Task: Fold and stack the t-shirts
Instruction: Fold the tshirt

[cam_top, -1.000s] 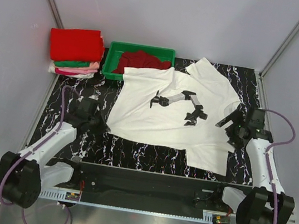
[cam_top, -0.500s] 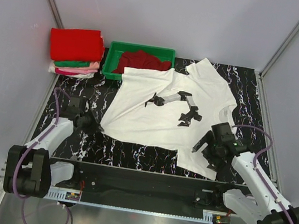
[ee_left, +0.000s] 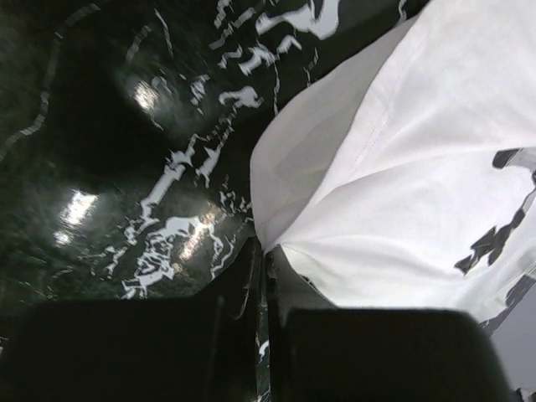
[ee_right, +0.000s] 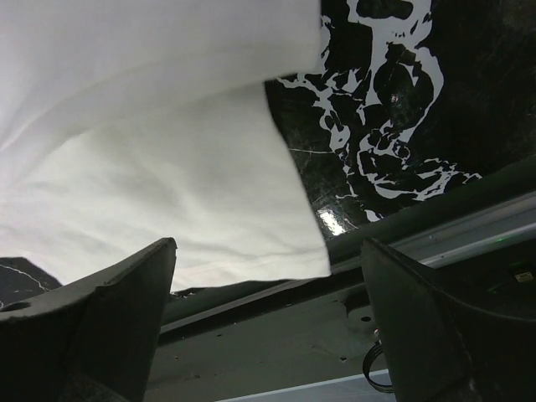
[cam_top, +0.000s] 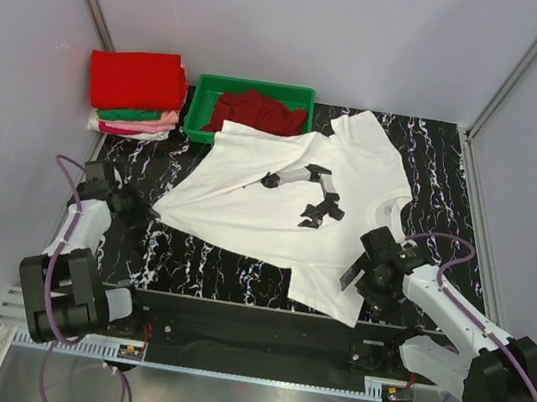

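A white t-shirt (cam_top: 267,211) with a grey-black robot-arm print lies spread on the black marbled table. My left gripper (cam_top: 143,209) is shut on its near left corner, low over the table at the left. In the left wrist view the cloth (ee_left: 402,167) runs out from between the closed fingers of that gripper (ee_left: 264,260). My right gripper (cam_top: 359,273) stands open at the shirt's near right corner. In the right wrist view the hem (ee_right: 167,167) lies ahead of the wide-apart fingers of the right gripper (ee_right: 268,285), and nothing is between them.
A stack of folded shirts (cam_top: 135,90), red on top, sits at the back left corner. Beside it a green tray (cam_top: 200,115) holds a dark red shirt (cam_top: 257,110). The table's metal front rail (cam_top: 261,316) runs just below the shirt's hem. Grey walls enclose the table.
My left gripper has pulled the shirt's corner leftward, shifting and stretching the shirt. My right gripper has swung from the table's right side down to the shirt's near right corner, staying open.
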